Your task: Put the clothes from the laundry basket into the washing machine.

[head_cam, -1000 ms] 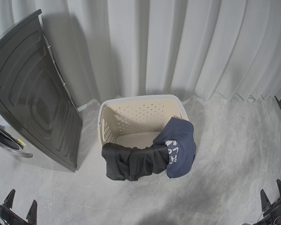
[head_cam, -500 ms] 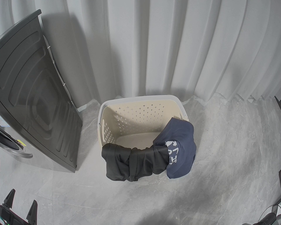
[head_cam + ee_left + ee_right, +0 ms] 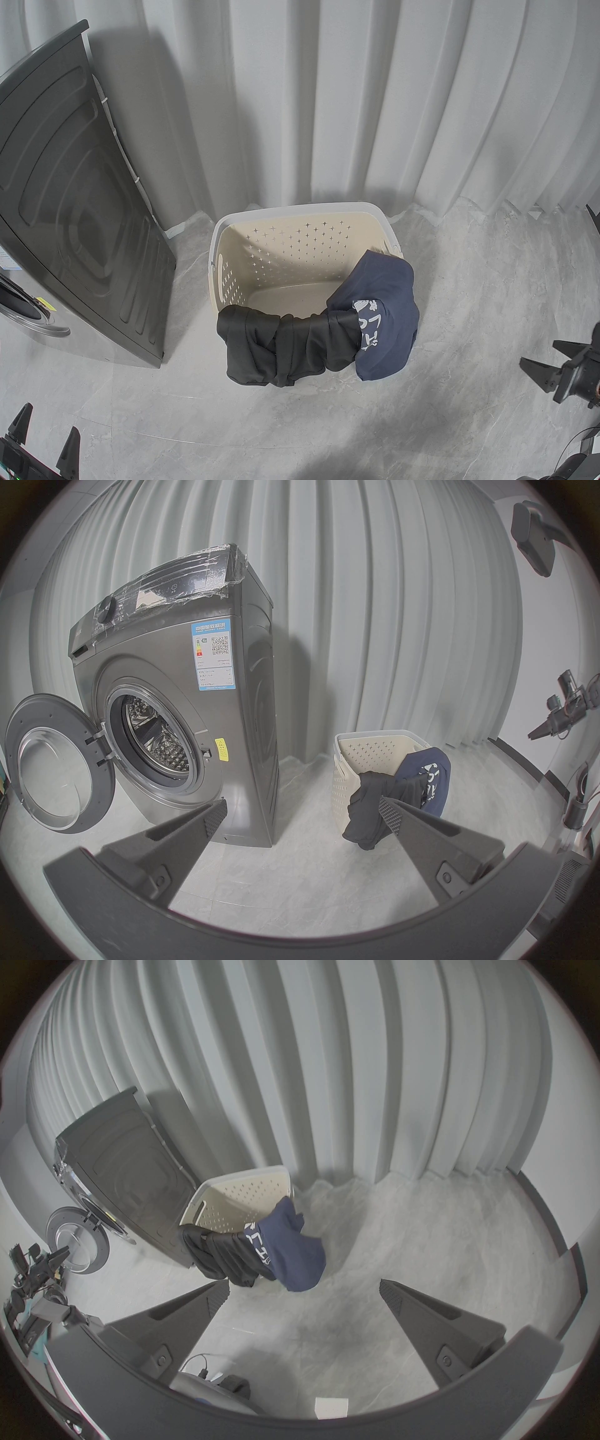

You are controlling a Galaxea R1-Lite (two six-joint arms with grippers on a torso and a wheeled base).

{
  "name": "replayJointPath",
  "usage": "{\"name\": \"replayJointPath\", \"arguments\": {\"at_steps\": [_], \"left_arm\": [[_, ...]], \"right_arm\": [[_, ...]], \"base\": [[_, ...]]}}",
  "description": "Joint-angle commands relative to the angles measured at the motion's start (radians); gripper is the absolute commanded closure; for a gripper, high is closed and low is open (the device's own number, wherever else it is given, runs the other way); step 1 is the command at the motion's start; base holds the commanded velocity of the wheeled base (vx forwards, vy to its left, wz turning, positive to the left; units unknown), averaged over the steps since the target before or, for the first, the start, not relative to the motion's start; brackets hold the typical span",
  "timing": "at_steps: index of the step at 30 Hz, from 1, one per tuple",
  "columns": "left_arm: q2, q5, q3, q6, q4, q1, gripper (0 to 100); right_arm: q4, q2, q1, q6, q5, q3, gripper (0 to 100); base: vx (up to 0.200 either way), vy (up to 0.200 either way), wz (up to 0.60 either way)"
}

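Observation:
A cream laundry basket (image 3: 300,210) stands on the floor in front of the curtain. A black garment (image 3: 281,347) hangs over its front rim and a navy garment (image 3: 384,312) over its right front corner. The grey washing machine (image 3: 187,699) stands to the left, its round door (image 3: 56,761) swung open and the drum (image 3: 153,736) showing. My left gripper (image 3: 44,431) is low at the near left, open and holding nothing. My right gripper (image 3: 553,359) hovers at the right edge, open, well right of the basket. From the right wrist I see the basket (image 3: 250,1188) and both garments (image 3: 290,1250) ahead.
White pleated curtains (image 3: 375,94) close off the back. Bare grey marble floor (image 3: 487,281) lies to the right of and in front of the basket. The washing machine's side panel (image 3: 81,206) stands close to the basket's left wall. A small white scrap (image 3: 331,1407) lies on the floor near me.
My right gripper dropped out of the bottom right corner, then came up into view at the right edge, higher and pointing left. The left gripper, basket and clothes have not moved.

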Motion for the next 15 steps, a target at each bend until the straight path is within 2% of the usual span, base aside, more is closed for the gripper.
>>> {"name": "replayJointPath", "arguments": {"at_steps": [1,8,15], "left_arm": [[-0.012,0.0,0.016,-0.001,0.0,0.0,0],[-0.012,0.0,0.016,-0.001,0.0,0.0,0],[-0.013,0.0,0.016,0.0,0.0,0.0,0]], "right_arm": [[-0.175,0.398,0.057,0.025,0.021,0.004,0],[-0.333,0.608,0.095,0.028,0.011,-0.039,0],[-0.397,0.792,0.126,0.037,0.005,-0.106,0]], "base": [[0.0,0.0,0.0],[0.0,0.0,0.0],[0.0,0.0,0.0]]}}
